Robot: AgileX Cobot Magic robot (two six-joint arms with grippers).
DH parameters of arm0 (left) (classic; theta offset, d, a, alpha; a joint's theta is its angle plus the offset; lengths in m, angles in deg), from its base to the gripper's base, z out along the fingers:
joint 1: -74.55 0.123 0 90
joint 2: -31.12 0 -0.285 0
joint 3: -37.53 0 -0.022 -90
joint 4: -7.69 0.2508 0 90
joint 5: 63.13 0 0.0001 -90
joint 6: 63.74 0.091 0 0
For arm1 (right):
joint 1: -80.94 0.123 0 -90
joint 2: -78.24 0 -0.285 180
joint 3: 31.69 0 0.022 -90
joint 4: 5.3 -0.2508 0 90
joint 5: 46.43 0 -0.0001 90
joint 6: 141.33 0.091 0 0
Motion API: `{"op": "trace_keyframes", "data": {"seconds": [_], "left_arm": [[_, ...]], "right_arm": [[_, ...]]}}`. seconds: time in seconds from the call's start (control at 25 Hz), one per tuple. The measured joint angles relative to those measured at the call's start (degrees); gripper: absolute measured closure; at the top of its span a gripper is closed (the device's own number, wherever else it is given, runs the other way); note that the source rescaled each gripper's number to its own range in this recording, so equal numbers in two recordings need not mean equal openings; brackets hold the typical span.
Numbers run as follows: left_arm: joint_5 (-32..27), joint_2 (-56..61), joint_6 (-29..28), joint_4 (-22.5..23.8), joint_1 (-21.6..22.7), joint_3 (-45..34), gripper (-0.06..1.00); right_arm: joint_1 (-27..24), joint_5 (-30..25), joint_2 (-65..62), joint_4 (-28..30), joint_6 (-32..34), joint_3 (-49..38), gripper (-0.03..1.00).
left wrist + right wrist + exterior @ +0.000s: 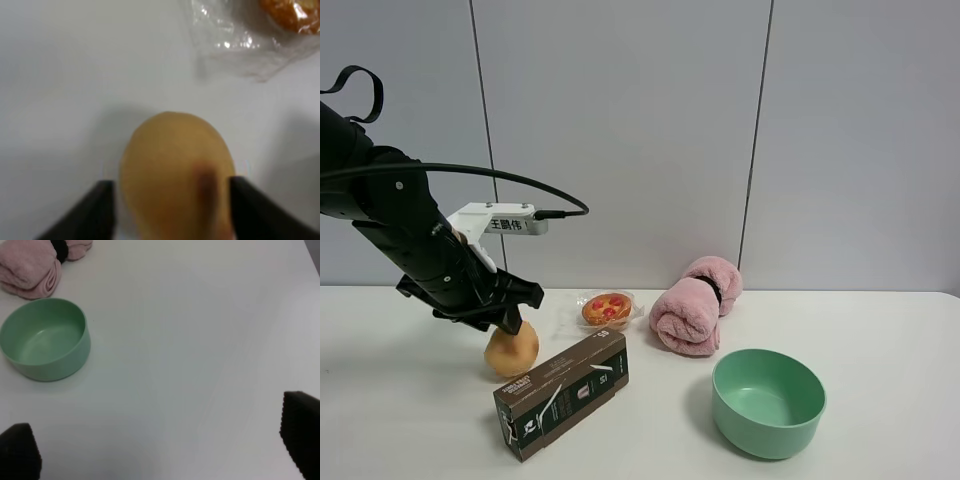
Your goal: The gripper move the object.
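Note:
The object, a round yellow-orange fruit [512, 352] with a reddish blotch, sits at the left of the white table [880, 330], just behind a dark box. My left gripper [508, 322], a black claw on a black arm, is opening to let go of the fruit. In the left wrist view its two fingers [102, 210] hug both sides of the fruit [172, 165]. The right gripper [160, 445] shows only in its own wrist view, open and empty over bare table.
A dark brown box [562, 392] lies right in front of the fruit. A wrapped tart [606, 308] with red topping sits behind it. A rolled pink towel [695, 305] lies mid-table. A green bowl [768, 402] stands front right, also in the right wrist view [47, 337].

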Motion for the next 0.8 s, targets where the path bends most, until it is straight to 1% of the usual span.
{"op": "trace_keyframes", "data": {"seconds": [0.04, 0.08, 0.16, 0.28, 0.44, 0.6, 0.68, 0.8], "left_arm": [[0.05, 0.0, 0.0, -0.14, 0.0, 0.0, 0.28], [0.05, 0.0, -0.05, -0.26, 0.0, 0.0, 0.2], [0.16, 0.0, -0.1, -0.33, 0.0, 0.0, 0.12], [0.33, 0.0, -0.11, -0.38, 0.0, 0.0, 0.1], [0.21, 0.41, -0.11, -0.38, 0.0, 0.0, 0.1], [-0.07, 4.52, 0.01, 0.34, 0.27, 0.0, 0.1], [-0.07, 7.91, 0.46, 0.75, 1.58, 0.0, 0.1], [-0.56, 12.35, 1.81, 1.03, 5.45, 0.0, 0.1]], "right_arm": [[0.0, 0.0, 0.0, 0.0, 0.0, 0.0, -0.03], [0.0, 0.0, 0.0, 0.0, 0.0, 0.0, -0.03], [0.0, 0.0, 0.0, 0.0, 0.0, 0.0, -0.03], [0.0, 0.0, 0.0, 0.0, 0.0, 0.0, -0.03], [0.0, 0.0, 0.0, 0.0, 0.0, 0.0, -0.03], [0.0, 0.0, 0.0, 0.0, 0.0, 0.0, -0.03], [0.0, 0.0, 0.0, 0.0, 0.0, 0.0, -0.03], [0.0, 0.0, 0.0, 0.0, 0.0, 0.0, -0.03]]}}
